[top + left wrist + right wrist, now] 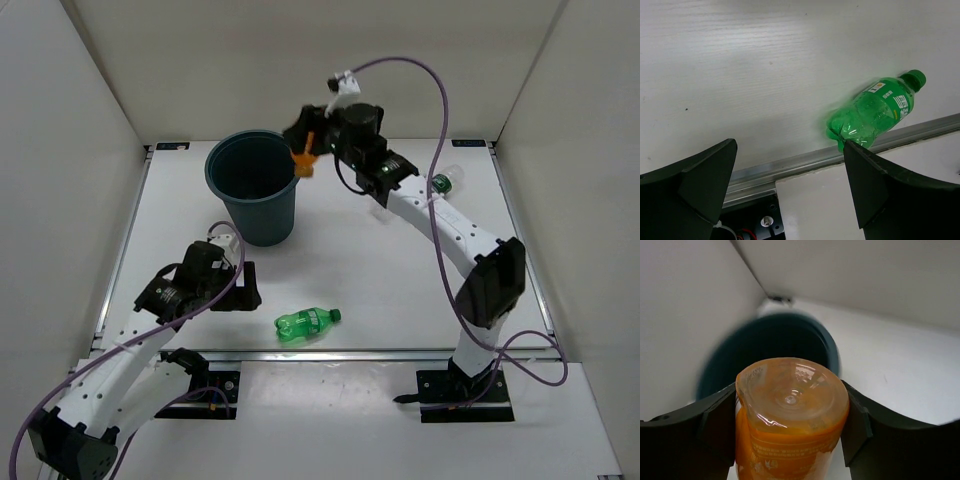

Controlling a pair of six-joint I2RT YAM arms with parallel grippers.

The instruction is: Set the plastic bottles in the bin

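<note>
Bottle (791,405) (orange) in right end effector (790,412); left end effector (790,150) agape

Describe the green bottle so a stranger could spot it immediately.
Start at the white table and go to its near edge, between the two arm bases. The green bottle lies there on its side, alone; the orange bottle is held by the right end effector near the bin.
</note>
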